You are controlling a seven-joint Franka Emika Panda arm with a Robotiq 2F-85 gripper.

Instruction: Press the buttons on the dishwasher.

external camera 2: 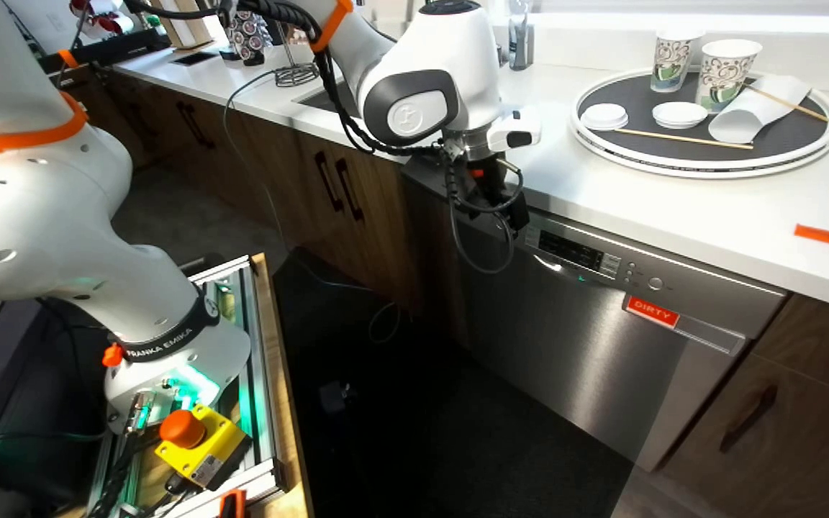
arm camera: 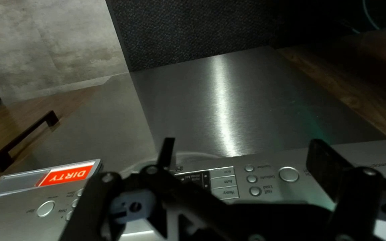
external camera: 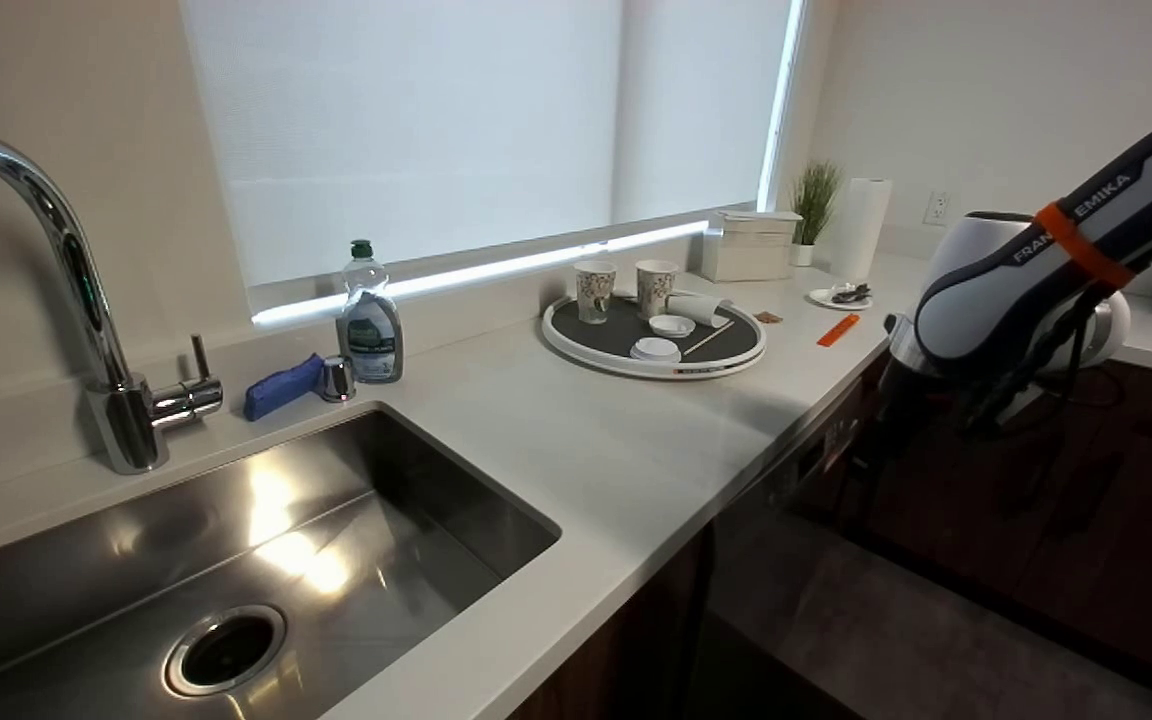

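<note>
Hanging close to the stainless-steel dishwasher (external camera 2: 565, 345), the pincer (arm camera: 243, 152) is released: its fingers (arm camera: 327, 167) stand well apart, and part of the control panel (external camera 2: 702, 286) shows between them in the wrist view. That view has the lettering upside down. Three small round buttons (arm camera: 252, 179) sit in a column, two of them marked Delicate and Half Load; beside them a larger round button (arm camera: 288, 174) lies near one fingertip. Whether either finger touches the panel, I cannot tell.

The dishwasher is built in under the white surface (external camera: 536, 430), between brown wooden cabinets (external camera 2: 810, 388), and carries a red sign (external camera 2: 650, 311) reading DIRTY. In both exterior views the arm (external camera 2: 414, 108) slopes down past the surface's front edge.

Above rests a round tray (external camera: 604, 338) with a white rim, bearing two patterned paper cups (external camera 2: 725, 75) upright, white lids (external camera 2: 679, 114) and thin wooden sticks (external camera 2: 684, 139). An orange strip (external camera: 838, 330) lies near the tray. Farther along stand a white box (external camera: 751, 250), a potted grass plant (external camera: 816, 200) and a paper towel roll (external camera: 861, 230). A dish-soap bottle (external camera: 369, 325) stands by the sink (external camera: 406, 540) and its chrome faucet (external camera: 66, 230).
</note>
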